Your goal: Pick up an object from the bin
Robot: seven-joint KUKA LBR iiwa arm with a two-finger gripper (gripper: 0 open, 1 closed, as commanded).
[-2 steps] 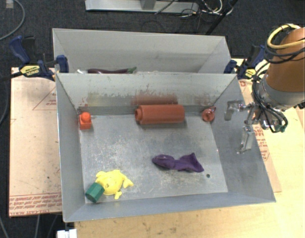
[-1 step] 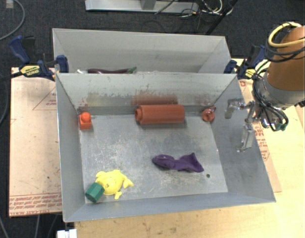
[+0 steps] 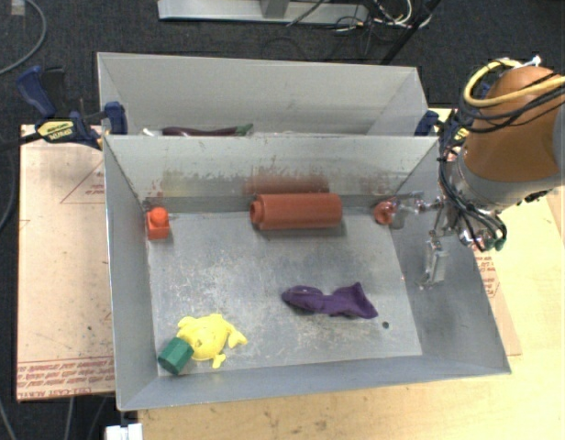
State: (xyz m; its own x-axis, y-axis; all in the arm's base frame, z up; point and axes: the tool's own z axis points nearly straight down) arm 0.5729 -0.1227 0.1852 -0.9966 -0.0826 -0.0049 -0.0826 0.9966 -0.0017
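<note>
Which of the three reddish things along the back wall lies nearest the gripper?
The small round piece in the back right corner; the cylinder lies mid-wall, the orange block far left.

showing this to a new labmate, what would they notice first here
Likely the red-brown cylinder lying against the middle of the back wall of the bin, the biggest thing there. Next the purple floppy thing right of centre, and the yellow toy touching a green block in the front left corner.
</note>
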